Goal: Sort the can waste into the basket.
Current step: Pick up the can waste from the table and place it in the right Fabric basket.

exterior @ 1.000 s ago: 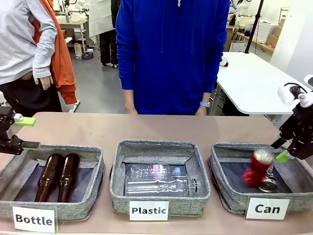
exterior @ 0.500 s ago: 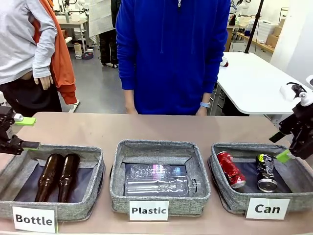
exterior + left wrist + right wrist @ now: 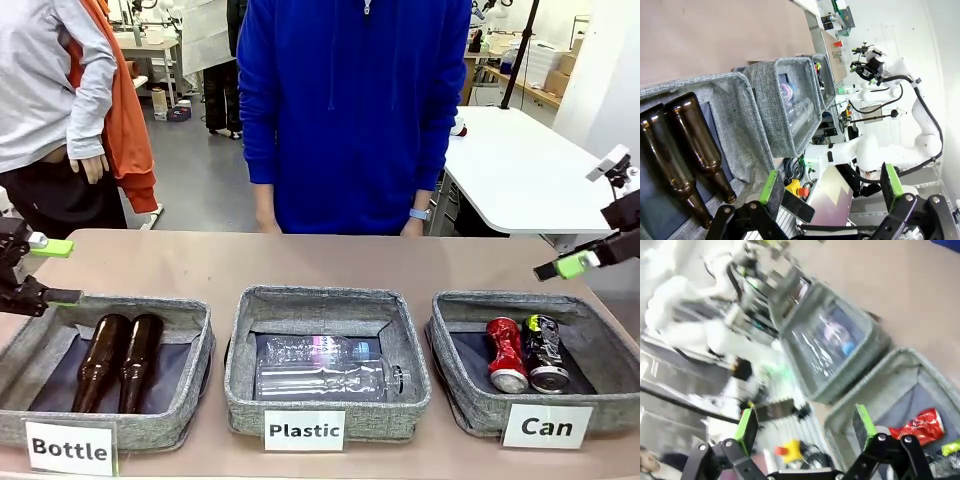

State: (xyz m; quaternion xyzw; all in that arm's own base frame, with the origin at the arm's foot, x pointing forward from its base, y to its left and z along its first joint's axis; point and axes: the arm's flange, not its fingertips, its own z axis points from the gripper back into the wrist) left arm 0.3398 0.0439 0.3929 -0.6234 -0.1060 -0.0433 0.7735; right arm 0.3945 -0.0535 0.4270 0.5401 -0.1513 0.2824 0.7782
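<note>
The red crushed can [image 3: 506, 352] and the black can [image 3: 545, 352] lie side by side inside the grey basket [image 3: 462, 398] labelled "Can" at the right. My right gripper [image 3: 590, 215] hangs open and empty above the basket's far right corner. In the right wrist view, which is motion-blurred, the red can [image 3: 920, 426] and a bit of the black can [image 3: 952, 450] lie in the basket [image 3: 874, 390] below the open right gripper [image 3: 805, 424]. My left gripper [image 3: 55, 270] is open and empty at the table's left edge, over the "Bottle" basket's corner.
The "Bottle" basket [image 3: 190, 330] holds two brown bottles [image 3: 120, 360]. The "Plastic" basket [image 3: 240, 385] in the middle holds clear plastic bottles [image 3: 325, 368]. A person in a blue top stands at the far side. In the left wrist view the brown bottles [image 3: 685, 150] lie below the open left gripper [image 3: 830, 185].
The red can left my right gripper, dropped into the "Can" basket and rolled beside the black can. The right gripper rose and turned. The left arm stayed still.
</note>
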